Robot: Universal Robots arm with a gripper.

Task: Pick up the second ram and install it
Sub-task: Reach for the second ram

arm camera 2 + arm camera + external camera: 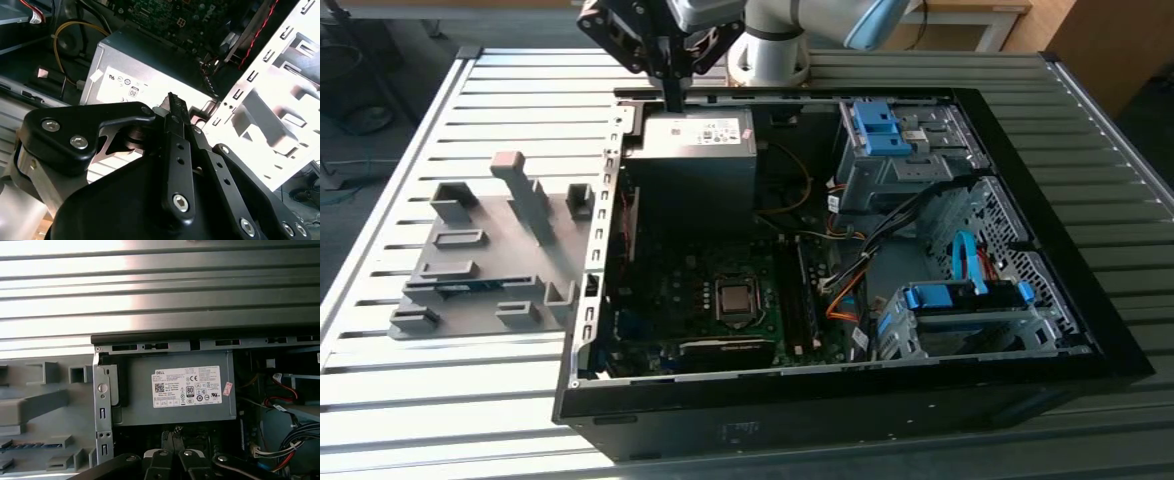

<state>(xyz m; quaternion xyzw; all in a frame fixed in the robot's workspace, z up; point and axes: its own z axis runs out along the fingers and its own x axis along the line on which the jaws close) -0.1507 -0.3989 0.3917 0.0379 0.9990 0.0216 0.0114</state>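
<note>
The second ram (462, 285) is a thin blue-green strip lying in a slot of the grey holder tray (494, 250) on the exterior view's left, outside the computer case. In the first wrist view the ram (31, 445) shows as a dark strip in the tray (35, 407). My gripper (674, 98) hangs at the far end of the open case, just above the grey power supply (699, 132), well apart from the tray. Its fingers (176, 107) are pressed together with nothing between them. The long black memory slots (798, 300) lie on the motherboard beside the processor.
The open black computer case (1067, 300) lies on a slatted metal table (400, 400). Blue drive brackets (881, 125) and cable bundles (854, 270) crowd the exterior view's right side of the case. The case's metal side wall (603, 230) stands between tray and motherboard.
</note>
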